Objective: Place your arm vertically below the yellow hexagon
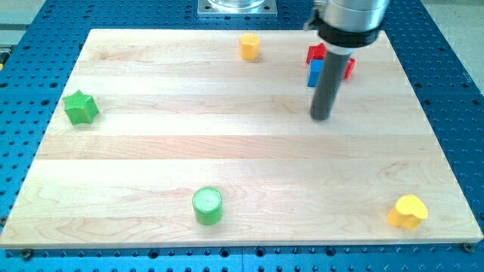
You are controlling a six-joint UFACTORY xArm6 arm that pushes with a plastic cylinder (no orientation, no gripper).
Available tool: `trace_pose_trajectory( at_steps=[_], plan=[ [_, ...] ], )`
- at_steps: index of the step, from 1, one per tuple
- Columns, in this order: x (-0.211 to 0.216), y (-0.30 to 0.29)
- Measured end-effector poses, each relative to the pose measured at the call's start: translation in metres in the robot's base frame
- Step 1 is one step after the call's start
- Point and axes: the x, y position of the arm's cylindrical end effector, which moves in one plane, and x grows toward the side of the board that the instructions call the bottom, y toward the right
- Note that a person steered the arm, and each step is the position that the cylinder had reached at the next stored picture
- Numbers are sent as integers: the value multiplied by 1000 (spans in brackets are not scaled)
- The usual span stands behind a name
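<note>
Yellow hexagon (pixel 249 47) near board's top edge, centre-left. Rod's tip (pixel 321 117) well right of it, well lower, just below blue block (pixel 314 72) and red block (pixel 317 52). No gripper; tip touching nothing. Move needed: leftward.

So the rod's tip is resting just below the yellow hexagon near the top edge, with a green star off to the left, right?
Not quite. In the camera view my tip is not below the yellow hexagon; it sits well to the view's right of it, just below the red block and blue block. The green star is indeed off to the left.
</note>
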Motion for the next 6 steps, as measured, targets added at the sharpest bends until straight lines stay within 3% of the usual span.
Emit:
trace_pose_trajectory(
  at_steps=[1, 2, 3, 4, 5, 6],
  plan=[
    [10, -37],
    [13, -16],
    [-11, -79],
    [-10, -92],
    [-91, -107],
    [-149, -68]
  ],
)
